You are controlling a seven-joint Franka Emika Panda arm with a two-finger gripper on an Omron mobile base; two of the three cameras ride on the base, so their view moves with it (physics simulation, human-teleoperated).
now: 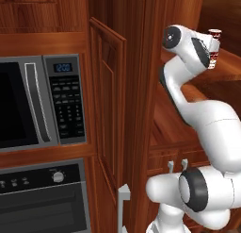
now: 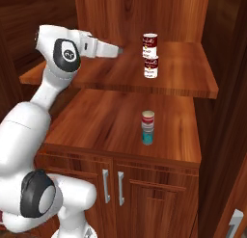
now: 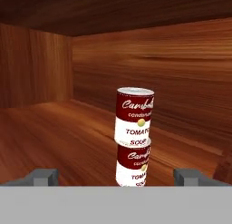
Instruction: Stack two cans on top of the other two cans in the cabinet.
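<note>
On the cabinet's upper shelf two red-and-white soup-label cans stand stacked, the top can sitting squarely on the bottom can. On the lower shelf a red can with a pale top rests on a teal can. My gripper hovers over the upper shelf, left of the soup-can stack and pointing at it. It is open with nothing between its fingers. In the left base view the top can peeks out behind my arm.
The cabinet door stands open to my left. A microwave and an oven sit further left. Below the lower shelf are closed doors with two handles. The shelf's back wall is well behind the stack.
</note>
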